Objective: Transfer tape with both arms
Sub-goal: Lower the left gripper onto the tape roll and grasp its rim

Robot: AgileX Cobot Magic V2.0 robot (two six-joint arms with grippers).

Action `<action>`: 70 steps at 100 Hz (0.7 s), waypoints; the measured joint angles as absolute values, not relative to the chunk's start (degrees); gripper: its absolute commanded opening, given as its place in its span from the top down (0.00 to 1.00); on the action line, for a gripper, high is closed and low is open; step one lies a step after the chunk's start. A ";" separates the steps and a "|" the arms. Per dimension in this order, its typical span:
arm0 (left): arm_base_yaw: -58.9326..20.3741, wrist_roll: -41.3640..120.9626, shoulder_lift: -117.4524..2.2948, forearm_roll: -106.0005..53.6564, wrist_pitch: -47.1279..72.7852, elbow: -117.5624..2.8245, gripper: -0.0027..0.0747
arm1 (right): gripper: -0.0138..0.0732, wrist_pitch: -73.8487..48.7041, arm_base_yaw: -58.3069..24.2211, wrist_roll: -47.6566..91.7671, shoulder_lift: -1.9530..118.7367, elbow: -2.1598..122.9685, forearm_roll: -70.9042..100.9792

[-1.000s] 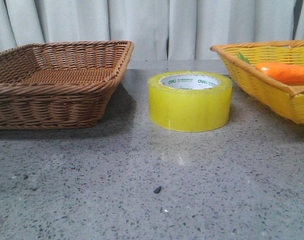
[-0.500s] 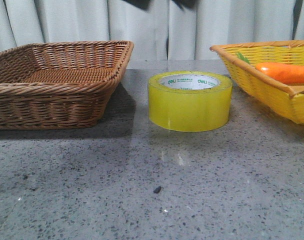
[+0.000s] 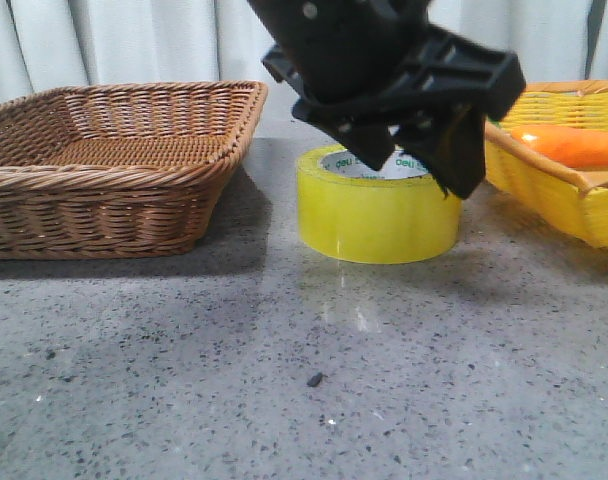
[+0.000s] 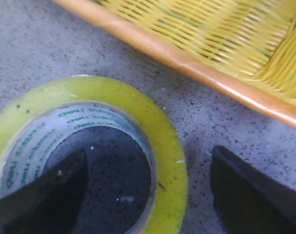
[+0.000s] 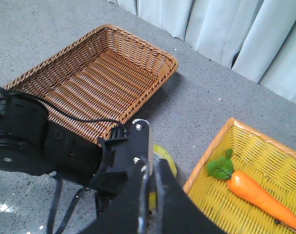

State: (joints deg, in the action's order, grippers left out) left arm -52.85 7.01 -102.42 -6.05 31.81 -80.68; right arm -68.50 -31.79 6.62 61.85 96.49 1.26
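The tape [image 3: 379,205] lies flat on the grey speckled surface [image 3: 284,380], its opening facing up, between the brown wicker basket [image 3: 114,165] on the left and the yellow basket [image 3: 574,190] on the right. It touches neither basket. Small green print runs around its white core [image 4: 36,141].

The left hand [image 3: 419,160] hangs low over the right part of the roll, with its black body hiding the far rim in the front view. Its fingers are spread wide. In the left wrist view, one finger [image 4: 46,195] sits over the hole of the roll and the other finger [image 4: 250,195] is outside the roll, on the side toward the yellow basket, so the yellow-green wall of the roll lies between them. Whether either finger touches the tape I cannot tell.

The right hand [image 5: 150,204] is high above the scene, looking down on the left arm [image 5: 46,141], and its two fingers stand close together with only a thin gap between them and nothing held.

An orange carrot [image 5: 257,195] with green leaves lies in the yellow basket. Pale curtains [image 3: 134,40] hang along the far side.
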 measured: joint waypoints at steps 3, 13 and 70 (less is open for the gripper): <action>-52.85 7.01 -102.95 -6.05 32.08 -81.17 0.34 | 0.93 -68.50 -31.79 6.62 61.85 96.49 1.26; -52.85 7.37 -104.89 -6.05 32.51 -82.48 0.36 | 0.93 -68.61 -31.79 6.62 61.85 96.49 1.26; -53.06 7.50 -106.77 -6.41 33.82 -83.70 0.87 | 0.93 -68.87 -31.79 6.62 61.85 96.49 1.22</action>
